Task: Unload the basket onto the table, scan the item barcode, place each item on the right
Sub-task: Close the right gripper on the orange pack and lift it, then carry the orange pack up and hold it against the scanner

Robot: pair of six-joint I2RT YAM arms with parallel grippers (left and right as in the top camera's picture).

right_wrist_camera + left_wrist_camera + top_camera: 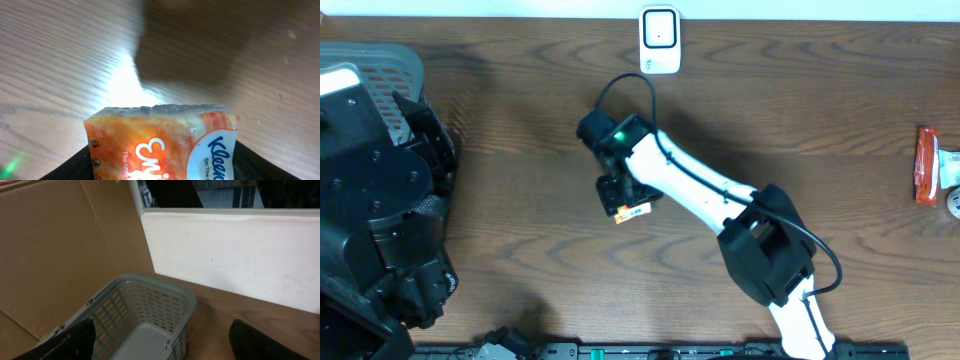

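Orange and white, the pack [160,145] of tissues sits between the two black fingers of your right gripper [623,198]. The jaws press on its two sides, so you have it pinched. From above, it is near the middle of the table [500,150], poking out on the near side of the gripper.

Now look for the scanner [660,40]. It stands at the far edge of the table, a little to the right of the pack and well apart from it. The gripper points the near way, so the free end of the pack faces away from the scanner. The pack's long side looks to run left to right, from one finger to the other. I think you must carry it far and turn it round before the scanner can see it.

You cannot see the barcode from here. The wrist camera shows only the face with the name on it, so the barcode may be on another side.

Your left gripper [162,332] is spread wide with nothing in it. It hangs over the grey basket [165,285] at the far left, well apart from the scanner. Your right arm is nearer and has the pack, so use that one.
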